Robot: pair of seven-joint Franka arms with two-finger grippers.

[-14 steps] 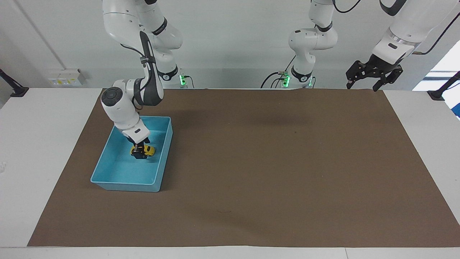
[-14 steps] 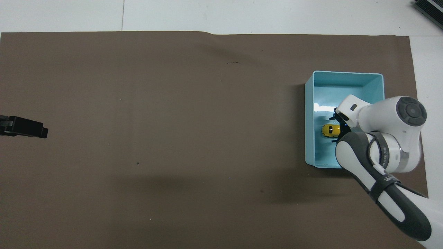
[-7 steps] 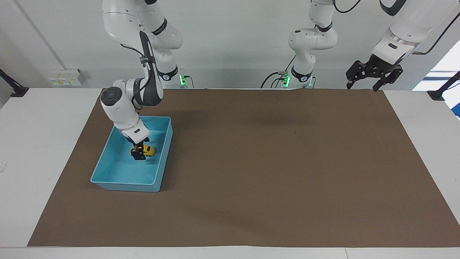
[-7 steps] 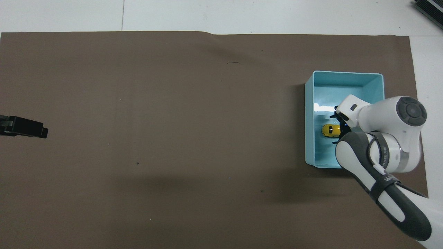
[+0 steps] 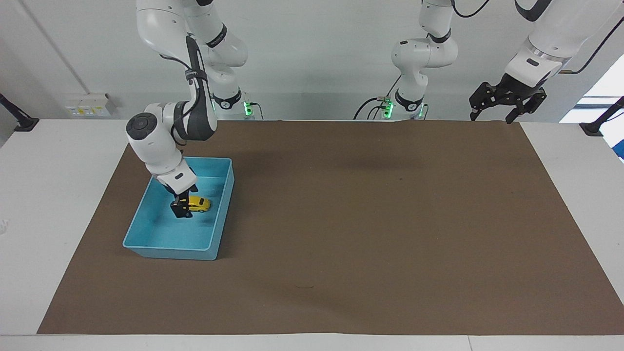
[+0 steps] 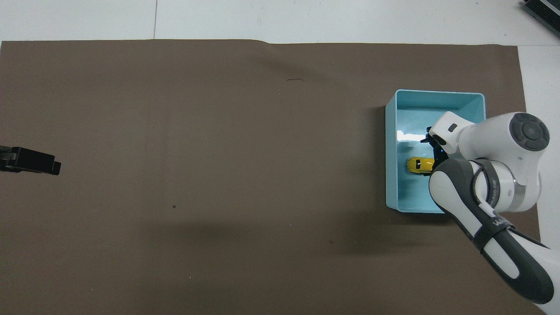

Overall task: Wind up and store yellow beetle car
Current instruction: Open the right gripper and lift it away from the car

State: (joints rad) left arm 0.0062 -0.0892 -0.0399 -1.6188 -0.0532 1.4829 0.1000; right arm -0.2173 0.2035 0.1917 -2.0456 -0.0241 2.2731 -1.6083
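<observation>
Yellow beetle car (image 5: 199, 204) on floor of blue bin (image 5: 146, 246), released; right gripper (image 5: 181, 208) spread, low beside it, could snag and tip it when withdrawn; left gripper (image 5: 507, 105) spread, waiting over table edge.

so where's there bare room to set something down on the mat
Nearly all the brown mat is bare, from the blue bin to the left arm's end, where the left gripper waits. Crowded only in the bin: yellow beetle car and open right gripper.
</observation>
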